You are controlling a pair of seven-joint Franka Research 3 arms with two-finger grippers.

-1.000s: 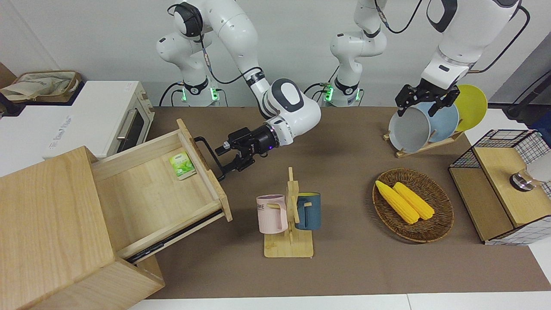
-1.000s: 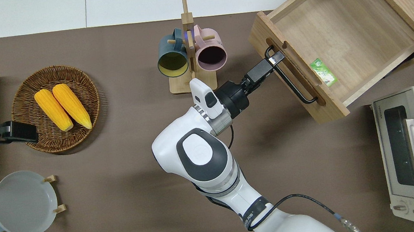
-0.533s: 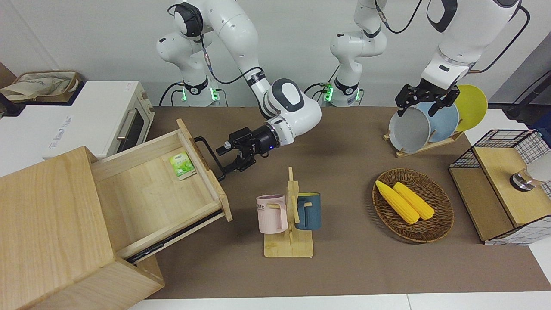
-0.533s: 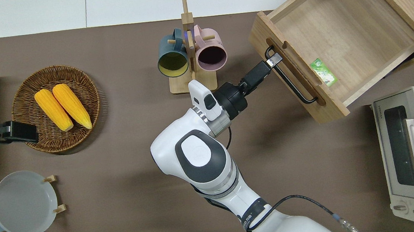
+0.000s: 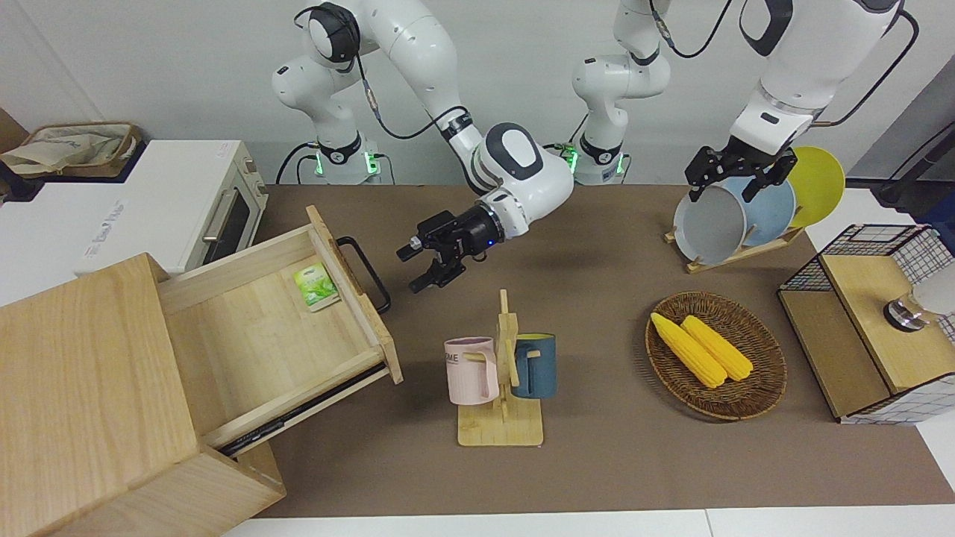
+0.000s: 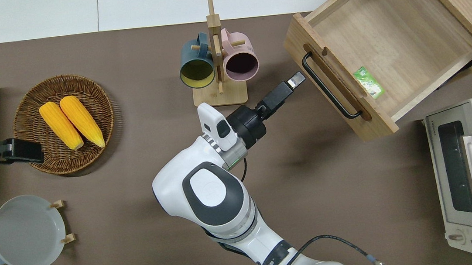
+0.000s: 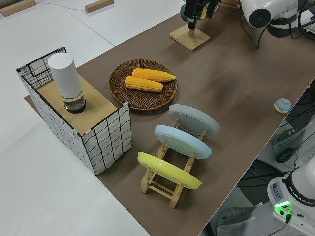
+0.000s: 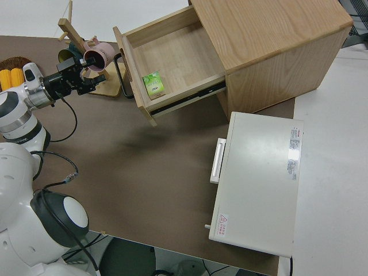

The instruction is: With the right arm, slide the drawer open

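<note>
From the front, my right end effector [image 5: 422,266] hangs free of the black handle [image 5: 365,272], its fingers spread and gripping nothing. The drawer [image 5: 280,328] stands pulled well out of the big wooden box [image 5: 89,388] at the right arm's end of the table [image 5: 597,462], a small green packet [image 5: 314,286] lying inside near its front panel. I judge the opening done, so the risk lies in how I leave. The mug rack [image 5: 501,380] sits farther from the robots than my wrist; a careless swing down could clip its post or the pink mug [image 5: 471,371].

From overhead, my end effector [image 6: 288,84] is over bare table between the rack [image 6: 217,64] and the handle [image 6: 328,87], just beside both. Drifting back toward the handle could nudge the drawer [image 6: 384,42] partly shut.

From the right side, the drawer [image 8: 172,63] overhangs on its runners; a downward knock on its front could strain them.

My left arm is parked.
</note>
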